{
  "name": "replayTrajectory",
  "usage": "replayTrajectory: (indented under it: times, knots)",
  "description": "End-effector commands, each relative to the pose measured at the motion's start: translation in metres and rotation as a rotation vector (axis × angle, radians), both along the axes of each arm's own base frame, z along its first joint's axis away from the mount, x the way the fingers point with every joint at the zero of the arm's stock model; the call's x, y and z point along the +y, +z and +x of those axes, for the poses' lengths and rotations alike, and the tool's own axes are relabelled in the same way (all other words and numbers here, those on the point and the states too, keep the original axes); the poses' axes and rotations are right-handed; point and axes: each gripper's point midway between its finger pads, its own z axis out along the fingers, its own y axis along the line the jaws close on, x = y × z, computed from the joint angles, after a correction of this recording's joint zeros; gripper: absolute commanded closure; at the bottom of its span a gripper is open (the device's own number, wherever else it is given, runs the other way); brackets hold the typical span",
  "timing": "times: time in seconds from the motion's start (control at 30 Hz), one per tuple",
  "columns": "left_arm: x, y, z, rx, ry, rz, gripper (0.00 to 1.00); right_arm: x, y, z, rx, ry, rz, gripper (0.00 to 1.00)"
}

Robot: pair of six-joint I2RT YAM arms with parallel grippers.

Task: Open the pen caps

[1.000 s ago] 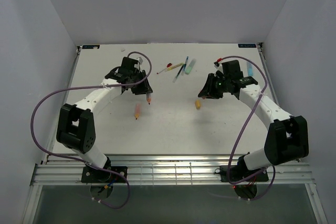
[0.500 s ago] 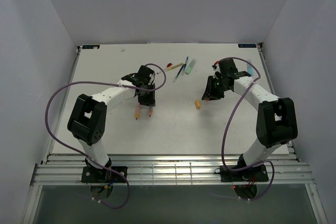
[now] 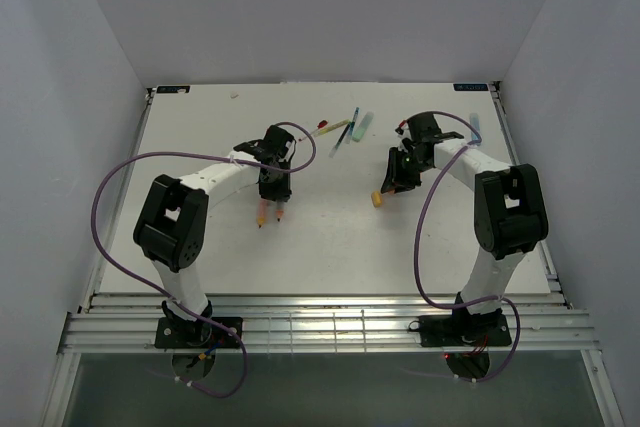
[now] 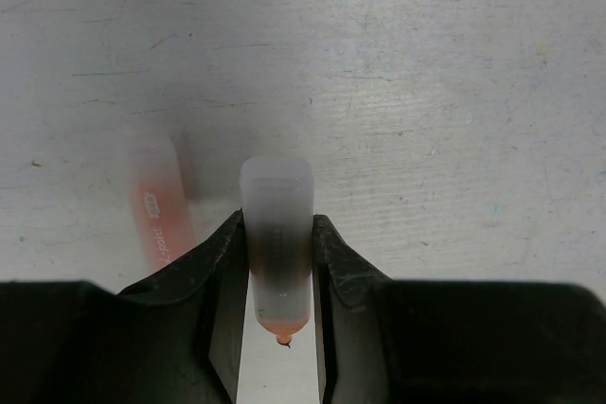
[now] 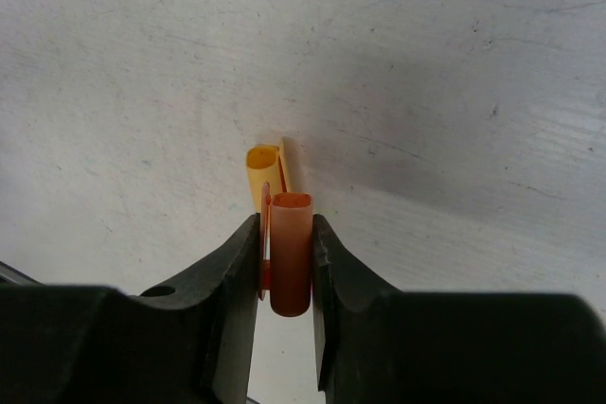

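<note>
White scuffed tabletop (image 3: 330,237), pale walls (image 3: 320,17) around; right fingers (image 5: 227,281) pinch orange cap (image 5: 291,253).

Two grippers — left gripper (image 4: 277,226), right gripper (image 5: 284,224) — two pen barrels (image 3: 261,213), one orange cap (image 5: 290,257), one yellow cap (image 5: 262,162), five pens (image 3: 345,132) clustered.

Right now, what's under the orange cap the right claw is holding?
Beneath the orange cap in the right gripper, a yellow cap lies on the white table. Only its far end shows; the rest is covered by the orange cap.
</note>
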Motion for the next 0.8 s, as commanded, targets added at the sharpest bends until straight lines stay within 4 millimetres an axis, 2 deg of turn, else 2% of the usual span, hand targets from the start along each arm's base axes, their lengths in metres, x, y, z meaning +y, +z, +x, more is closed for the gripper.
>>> replayTrajectory:
  times: [0.0, 0.23, 0.57, 0.77]
  knots:
    - [0.007, 0.001, 0.004, -0.023, 0.006, 0.034, 0.97, 0.002, 0.003, 0.01, -0.051, 0.028, 0.011, 0.91]
    - [0.008, -0.005, 0.007, -0.016, -0.005, 0.057, 0.96, 0.001, -0.003, 0.009, -0.05, 0.037, 0.006, 0.9]
    - [0.022, -0.017, -0.004, 0.01, 0.007, 0.11, 0.91, 0.004, -0.013, 0.004, -0.025, 0.04, 0.026, 0.89]
    - [0.022, -0.021, -0.007, 0.022, 0.017, 0.11, 0.78, 0.005, -0.014, 0.002, -0.025, 0.048, 0.033, 0.85]
